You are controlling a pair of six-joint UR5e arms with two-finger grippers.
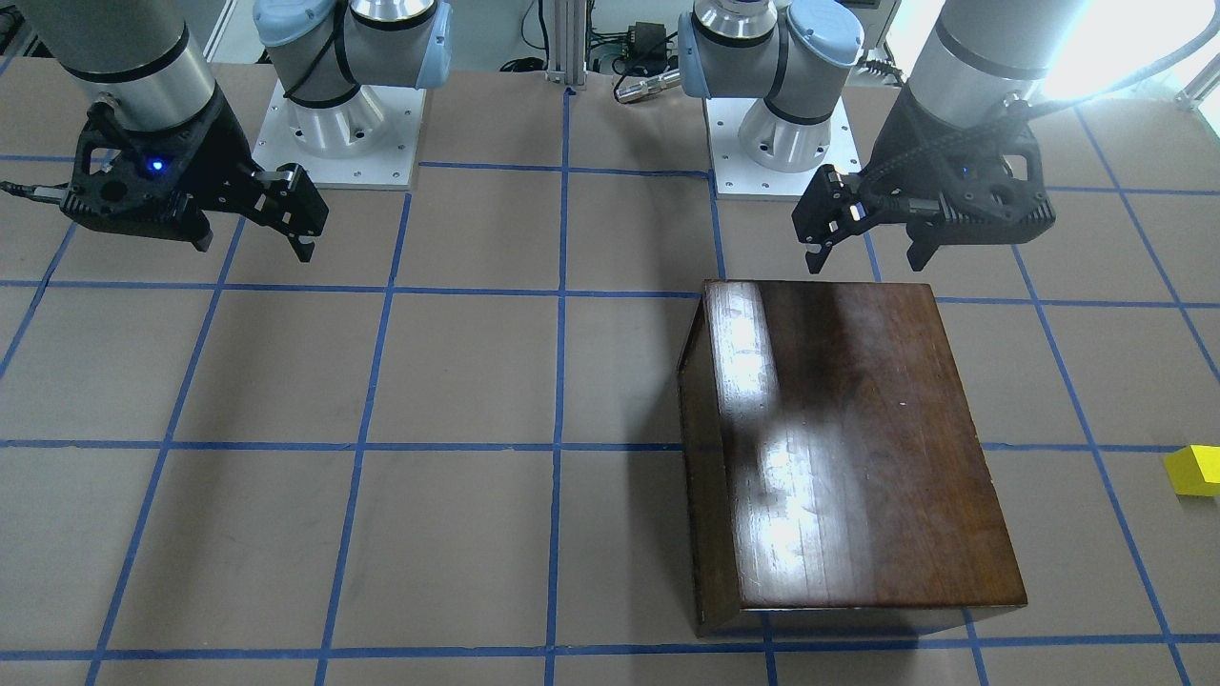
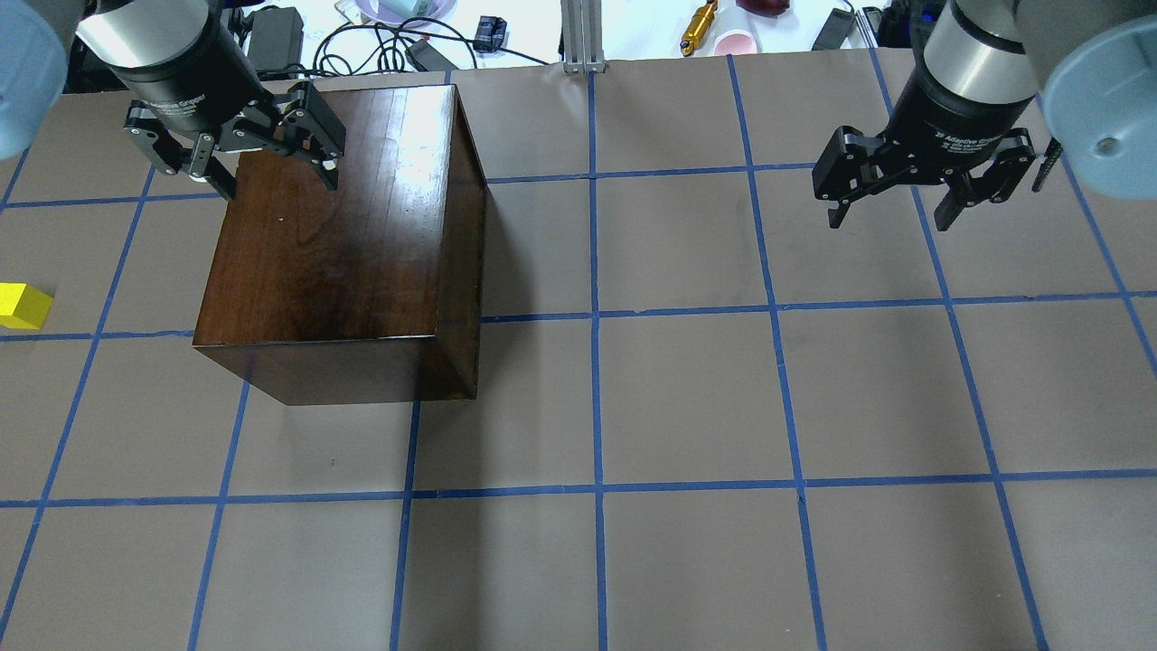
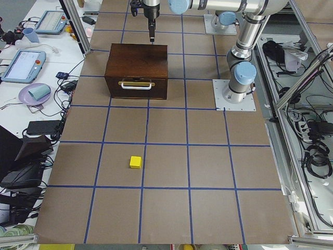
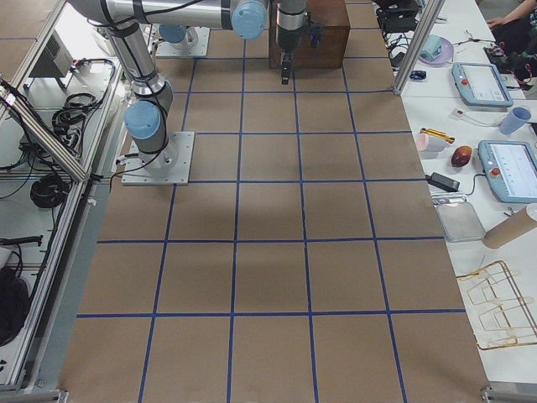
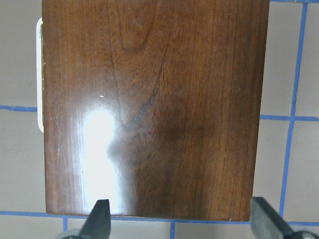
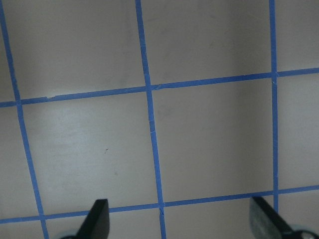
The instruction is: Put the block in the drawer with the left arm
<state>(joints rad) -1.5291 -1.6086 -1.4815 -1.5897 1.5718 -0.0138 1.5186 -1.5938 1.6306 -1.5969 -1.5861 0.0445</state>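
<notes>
Left tool [image 2: 276,176] is hanging high over the box [image 2: 334,244], clear of the lid. Its fingers are standing spread wide and gripping nothing, and the wrist view is showing both tips with only glossy lid between them.

Right tool [image 2: 890,215] is hanging over bare desk [image 2: 687,398], well apart from box and block, and is likewise spread and empty.

Block [image 2: 23,306] is lying on the desk past the box on the robot's left, well apart from the box and from both tools. It is looking close to square from every view, so I am not picking out a long axis.

Drawer [image 3: 136,89] is sitting shut, its front flush with the box. That front, with its pale handle [image 3: 136,83], is facing the robot's left end of the desk, so the block is lying out in front of it.

Judging the key relation:
- From the left tool, the block is lying off to the robot's left and down, beyond the handle side of the box.
- The left arm is by far the nearer one; the right is standing across the desk.
- Any pull on the drawer would be running toward the block's side, though there is looking to be room between the two
</notes>
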